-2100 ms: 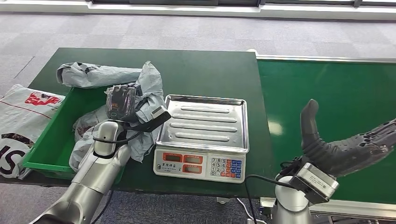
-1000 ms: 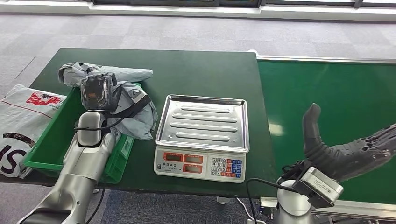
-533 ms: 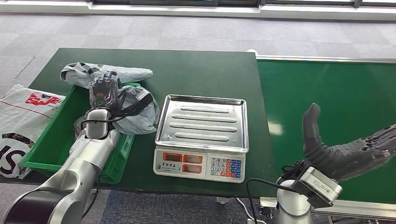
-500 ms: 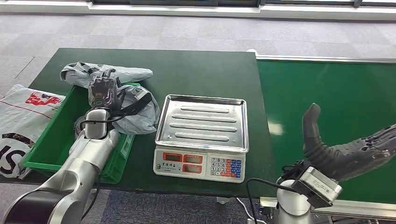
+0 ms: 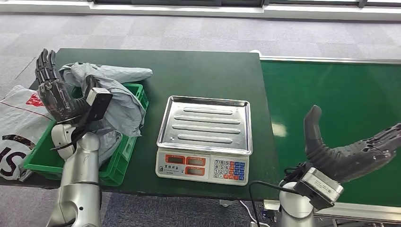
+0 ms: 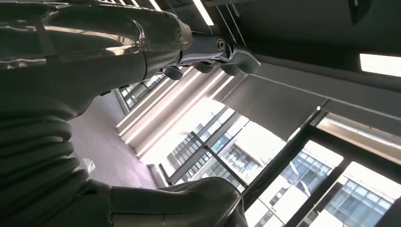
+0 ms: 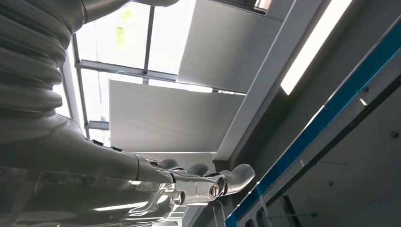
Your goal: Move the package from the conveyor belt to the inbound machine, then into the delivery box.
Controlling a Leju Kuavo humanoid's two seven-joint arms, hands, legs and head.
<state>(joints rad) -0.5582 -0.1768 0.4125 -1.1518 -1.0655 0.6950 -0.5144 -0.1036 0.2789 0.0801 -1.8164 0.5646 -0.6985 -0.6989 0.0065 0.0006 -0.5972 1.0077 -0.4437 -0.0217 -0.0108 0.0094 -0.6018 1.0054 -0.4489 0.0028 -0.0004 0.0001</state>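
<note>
The grey plastic package (image 5: 122, 100) lies crumpled in the green delivery box (image 5: 124, 158), draped over its far rim, with another grey bag (image 5: 113, 72) just behind it. My left hand (image 5: 53, 93) stands to the left of the package, fingers straight up and apart, holding nothing. In the left wrist view that hand (image 6: 142, 47) points at the ceiling and windows. My right hand (image 5: 352, 150) hovers open above the green conveyor belt (image 5: 331, 90), thumb raised; its fingers (image 7: 208, 182) show empty in the right wrist view. The steel-topped scale (image 5: 204, 125) stands bare.
A white printed bag (image 5: 19, 123) lies left of the box, hanging off the dark green table (image 5: 198, 71). The scale's keypad and displays (image 5: 202, 168) face the table's front edge. Grey carpet lies beyond the table.
My left hand has let go of the grey package, which now rests in the green box. The hand swung left and turned its fingers upward. My right hand has hardly moved.
</note>
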